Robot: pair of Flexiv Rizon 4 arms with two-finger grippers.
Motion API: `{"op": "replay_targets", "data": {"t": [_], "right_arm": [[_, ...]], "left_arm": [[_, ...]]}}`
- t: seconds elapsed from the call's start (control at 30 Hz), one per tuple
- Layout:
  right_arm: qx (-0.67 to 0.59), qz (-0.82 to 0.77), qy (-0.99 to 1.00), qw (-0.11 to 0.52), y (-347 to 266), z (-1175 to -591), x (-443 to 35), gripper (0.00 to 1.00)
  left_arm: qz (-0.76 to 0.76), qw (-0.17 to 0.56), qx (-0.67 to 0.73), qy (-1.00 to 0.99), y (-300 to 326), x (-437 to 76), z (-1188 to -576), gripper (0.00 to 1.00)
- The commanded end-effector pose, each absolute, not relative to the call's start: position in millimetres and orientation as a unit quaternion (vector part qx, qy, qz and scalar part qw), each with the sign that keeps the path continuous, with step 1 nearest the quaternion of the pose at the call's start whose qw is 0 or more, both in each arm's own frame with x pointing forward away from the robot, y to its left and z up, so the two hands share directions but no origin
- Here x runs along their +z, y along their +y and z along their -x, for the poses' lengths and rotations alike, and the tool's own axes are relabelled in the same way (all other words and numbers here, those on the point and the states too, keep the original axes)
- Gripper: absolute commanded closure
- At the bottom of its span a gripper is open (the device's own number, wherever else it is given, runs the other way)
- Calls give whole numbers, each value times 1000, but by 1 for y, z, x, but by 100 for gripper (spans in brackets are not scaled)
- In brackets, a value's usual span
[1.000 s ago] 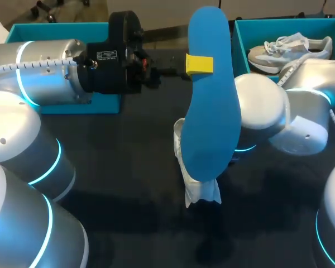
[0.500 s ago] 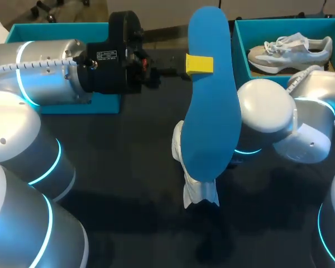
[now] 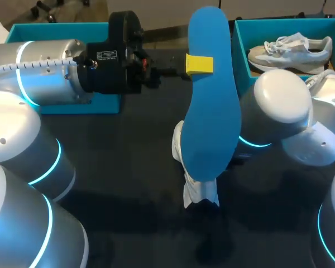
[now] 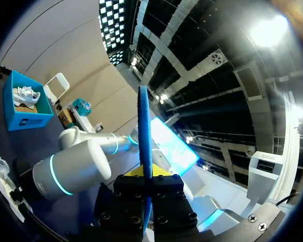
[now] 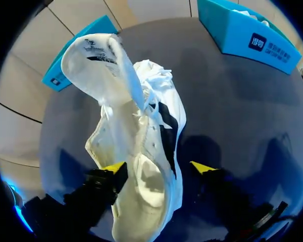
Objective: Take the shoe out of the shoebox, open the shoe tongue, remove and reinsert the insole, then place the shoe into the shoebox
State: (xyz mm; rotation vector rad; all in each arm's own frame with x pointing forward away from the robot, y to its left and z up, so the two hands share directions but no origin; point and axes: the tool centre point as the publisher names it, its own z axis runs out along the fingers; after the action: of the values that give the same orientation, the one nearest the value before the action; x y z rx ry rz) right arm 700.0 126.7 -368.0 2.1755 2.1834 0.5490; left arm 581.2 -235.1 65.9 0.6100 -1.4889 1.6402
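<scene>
A blue insole (image 3: 212, 106) stands upright over the middle of the table, with my left gripper (image 3: 199, 65) shut on its upper part. In the left wrist view the insole (image 4: 145, 146) runs edge-on between the closed fingers. Behind and under the insole lies the white shoe (image 3: 196, 187) on the dark table. In the right wrist view the shoe (image 5: 141, 151) lies between the spread yellow tips of my right gripper (image 5: 158, 167), its tongue (image 5: 98, 55) lifted up and back. That gripper is open; in the head view the insole hides it.
The teal shoebox (image 3: 240, 50) at the back right holds a second pale shoe (image 3: 290, 47). Another teal box (image 3: 56, 30) stands at the back left behind my left arm. My right arm's big joint (image 3: 282, 103) sits just right of the insole.
My right arm's joint has shifted to the right and back, and its gripper has opened around the shoe. The shoe has slid slightly left. The left arm and insole have kept still.
</scene>
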Motion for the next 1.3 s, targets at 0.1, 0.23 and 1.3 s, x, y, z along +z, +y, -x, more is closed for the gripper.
{"op": "replay_targets", "data": {"t": [0.1,0.23,1.3], "right_arm": [[179,-695,697,4,123,-697,-367,0],[179,-695,697,4,123,-697,-367,0],[316,-713,600,-176,79,-710,-264,0]], "left_arm": [[-245,407,654,-588,-236,67,-576,100],[-245,407,654,-588,-236,67,-576,100],[-245,407,654,-588,-236,67,-576,100]]}}
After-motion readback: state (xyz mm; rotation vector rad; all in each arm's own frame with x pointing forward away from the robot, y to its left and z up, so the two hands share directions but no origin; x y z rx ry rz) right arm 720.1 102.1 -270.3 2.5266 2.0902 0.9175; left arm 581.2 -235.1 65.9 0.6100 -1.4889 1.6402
